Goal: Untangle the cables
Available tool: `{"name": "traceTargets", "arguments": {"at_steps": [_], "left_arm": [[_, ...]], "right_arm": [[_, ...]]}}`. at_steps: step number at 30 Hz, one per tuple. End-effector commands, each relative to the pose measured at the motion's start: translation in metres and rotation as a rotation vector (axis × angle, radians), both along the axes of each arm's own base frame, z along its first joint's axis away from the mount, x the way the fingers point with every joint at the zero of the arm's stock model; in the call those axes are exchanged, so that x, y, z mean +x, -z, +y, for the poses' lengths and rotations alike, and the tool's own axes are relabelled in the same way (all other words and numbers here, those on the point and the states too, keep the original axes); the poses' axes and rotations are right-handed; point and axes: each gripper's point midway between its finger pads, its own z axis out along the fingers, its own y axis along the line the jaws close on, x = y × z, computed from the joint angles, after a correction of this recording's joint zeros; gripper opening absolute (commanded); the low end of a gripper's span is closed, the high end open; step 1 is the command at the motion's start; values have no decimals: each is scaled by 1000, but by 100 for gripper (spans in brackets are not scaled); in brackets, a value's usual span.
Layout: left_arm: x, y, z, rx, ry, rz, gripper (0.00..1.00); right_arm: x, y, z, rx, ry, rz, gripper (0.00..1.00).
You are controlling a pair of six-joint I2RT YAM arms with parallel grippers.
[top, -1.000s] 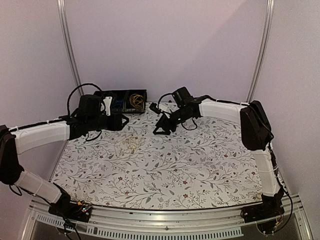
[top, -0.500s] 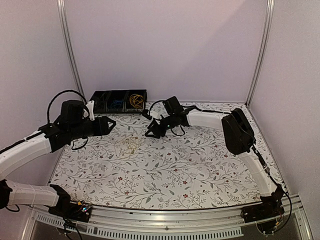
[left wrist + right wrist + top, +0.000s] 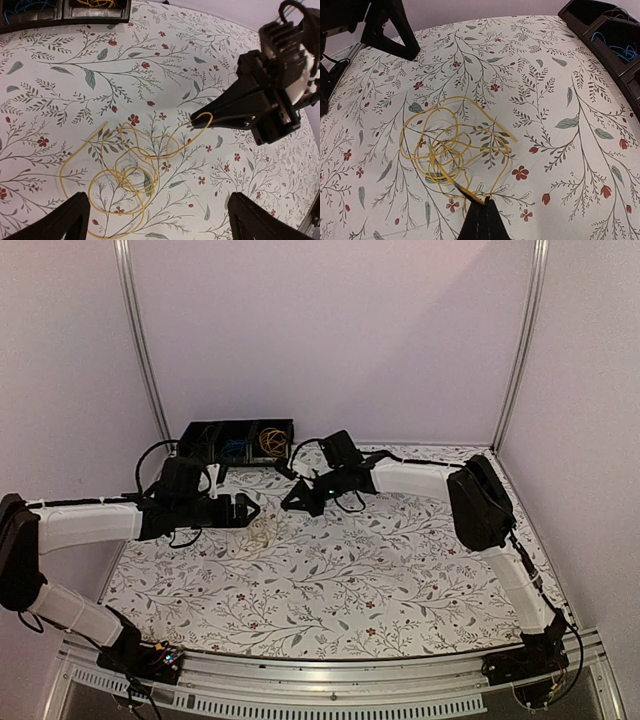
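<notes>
A tangle of thin yellow cable [image 3: 262, 530] lies in loose loops on the flowered table, left of centre. My right gripper [image 3: 485, 201] is shut, its tips pinching one strand at the near edge of the yellow cable [image 3: 442, 150]. In the left wrist view the right gripper [image 3: 200, 117] comes in from the right, and a strand rises from the yellow cable [image 3: 125, 172] to its tip. My left gripper [image 3: 157, 225] hangs above the tangle, open wide, with nothing between its fingers [image 3: 70, 220].
A black compartment tray [image 3: 238, 440] stands at the back left edge, with blue and yellow wire coils inside. It also shows in the left wrist view, tray [image 3: 65, 10], and in the right wrist view, tray [image 3: 610, 30]. White walls enclose the table.
My left arm swung in over the tangle and its gripper opened wide. My right gripper moved down to the left onto the tangle and shut on a yellow strand.
</notes>
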Motion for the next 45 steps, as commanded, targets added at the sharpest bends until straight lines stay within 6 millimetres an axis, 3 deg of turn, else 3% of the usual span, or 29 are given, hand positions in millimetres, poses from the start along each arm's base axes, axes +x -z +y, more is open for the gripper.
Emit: {"name": "traceTargets", "arguments": {"at_steps": [1, 10, 13, 14, 17, 20, 23, 28, 32, 35, 37, 40, 45], "left_arm": [[23, 10, -14, -18, 15, -71, 100], [76, 76, -31, 12, -70, 12, 100], [93, 95, -31, 38, -122, 45, 100], [95, 102, -33, 46, -127, 65, 100], [97, 116, -34, 49, -139, 98, 100], [95, 124, -33, 52, -143, 113, 100], [89, 131, -33, 65, -137, 131, 100], [77, 143, -26, 101, -152, 150, 100], [68, 149, -24, 121, -151, 164, 100], [66, 147, -25, 126, -144, 154, 100], [71, 126, -31, 115, -122, 90, 100], [82, 70, -43, 103, -82, -66, 100], [99, -19, -27, 119, -197, -216, 100]], "right_arm": [[-18, -101, -4, 112, -44, -39, 0], [-43, -151, -13, 124, -76, 14, 0], [-54, -180, -20, 136, -103, 20, 0], [-58, -197, -22, 157, -116, 12, 0], [-68, -279, -38, 276, -118, -57, 0], [-74, -369, -68, 416, -74, -165, 0], [-78, -439, -103, 535, -11, -257, 0], [-84, -520, -162, 675, 99, -395, 0], [-85, -558, -199, 754, 170, -455, 0], [-80, -552, -205, 717, 197, -478, 0], [-71, -533, -202, 665, 203, -458, 0], [-60, -497, -196, 592, 210, -410, 0], [-46, -437, -187, 486, 217, -329, 0]]}}
